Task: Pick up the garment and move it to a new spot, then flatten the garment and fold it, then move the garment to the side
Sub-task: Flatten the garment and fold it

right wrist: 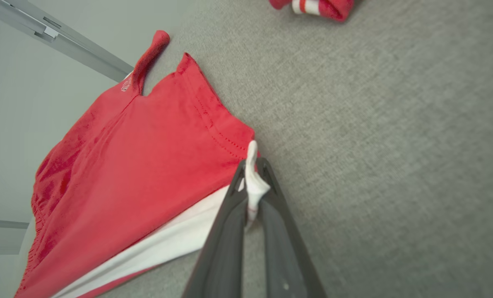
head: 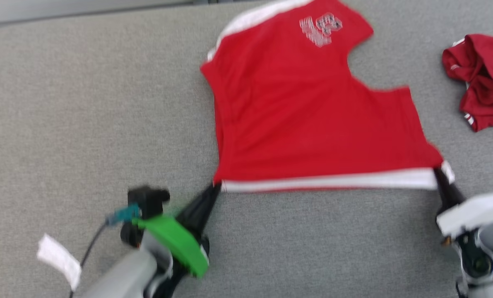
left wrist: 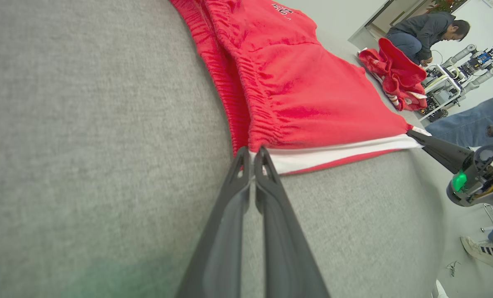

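We see the left gripper (left wrist: 252,156) with its fingers pressed together on the near-left corner of the garment (head: 304,116), pinching its white band. The right gripper (right wrist: 252,167) pinches the near-right corner, with white cloth bunched between its fingers. The garment is bright red, with a white band along its near edge, a white stripe down its left side and a pale printed emblem near its far end. It lies spread fairly flat on the grey desk (head: 64,103), reaching toward the far edge. A second garment (head: 484,80), dark red and crumpled, lies apart by the desk's right edge.
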Robot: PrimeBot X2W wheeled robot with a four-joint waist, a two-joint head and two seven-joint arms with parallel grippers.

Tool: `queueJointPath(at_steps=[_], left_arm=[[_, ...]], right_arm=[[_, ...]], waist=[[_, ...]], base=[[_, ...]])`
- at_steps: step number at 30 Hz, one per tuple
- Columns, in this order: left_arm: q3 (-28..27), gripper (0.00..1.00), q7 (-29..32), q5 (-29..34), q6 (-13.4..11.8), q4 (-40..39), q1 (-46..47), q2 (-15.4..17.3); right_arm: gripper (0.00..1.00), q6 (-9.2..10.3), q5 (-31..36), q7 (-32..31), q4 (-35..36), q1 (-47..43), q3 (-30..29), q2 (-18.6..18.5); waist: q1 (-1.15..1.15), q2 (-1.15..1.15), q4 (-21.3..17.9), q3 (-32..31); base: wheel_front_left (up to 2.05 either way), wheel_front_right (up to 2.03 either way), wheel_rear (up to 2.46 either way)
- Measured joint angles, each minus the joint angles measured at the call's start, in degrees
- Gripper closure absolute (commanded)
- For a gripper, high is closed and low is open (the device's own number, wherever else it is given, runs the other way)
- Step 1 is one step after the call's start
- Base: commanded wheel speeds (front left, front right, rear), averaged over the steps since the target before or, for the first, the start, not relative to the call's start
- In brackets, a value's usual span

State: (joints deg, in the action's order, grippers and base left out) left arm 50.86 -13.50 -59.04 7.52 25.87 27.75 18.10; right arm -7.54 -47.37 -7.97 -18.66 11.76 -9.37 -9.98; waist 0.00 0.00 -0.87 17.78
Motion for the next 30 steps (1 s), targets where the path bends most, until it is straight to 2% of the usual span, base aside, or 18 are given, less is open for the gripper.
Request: queueJointPath(at_steps=[3, 10, 14, 17, 21, 30], left_arm=[[-0.60, 1.00, -1.10, -0.01, -1.47, -1.55, -7.95, 0.15], [-4.99, 1.00, -1.27, -0.04, -8.57, -12.60, -28.41, -0.09], [-5.86, 1.00, -1.26, 1.19, -10.54, -19.87, -31.80, 0.34], [-6.37, 1.00, -0.12, 1.18, -11.06, -23.87, -30.98, 0.96], [-7.77, 1.00, 3.83, -0.14, -11.37, -28.92, -24.76, 0.87], [-8.91, 1.00, 9.10, -0.98, -12.41, -30.15, -13.83, -1.98]], right_arm=[[1.00, -0.03, 0.77, 1.58, 1.20, -7.76, 1.27, -1.08], [1.00, -0.11, 0.12, 1.40, 8.99, -24.88, -0.12, -2.25], [1.00, -0.11, -0.57, 0.15, 14.47, -27.37, -2.86, -2.54], [1.00, -0.07, 0.04, -1.56, 17.19, -24.72, -3.45, -2.54], [1.00, 0.01, 2.23, -5.54, 18.28, -13.97, -2.88, -3.21], [1.00, 0.02, 8.83, -12.26, 10.59, 4.36, -2.15, -6.01]], waist=[[0.00, 0.00, -0.01, -3.02], [0.00, 0.00, -0.07, -10.17], [0.00, 0.00, 0.56, -12.16], [0.00, 0.00, 1.04, -11.81], [0.00, 0.00, 1.89, -9.19], [0.00, 0.00, 6.27, -3.98]], base=[[0.00, 0.00, 0.00], [0.00, 0.00, 0.00], [0.00, 0.00, 0.00], [0.00, 0.00, 0.00], [0.00, 0.00, 0.00], [0.00, 0.00, 0.00]])
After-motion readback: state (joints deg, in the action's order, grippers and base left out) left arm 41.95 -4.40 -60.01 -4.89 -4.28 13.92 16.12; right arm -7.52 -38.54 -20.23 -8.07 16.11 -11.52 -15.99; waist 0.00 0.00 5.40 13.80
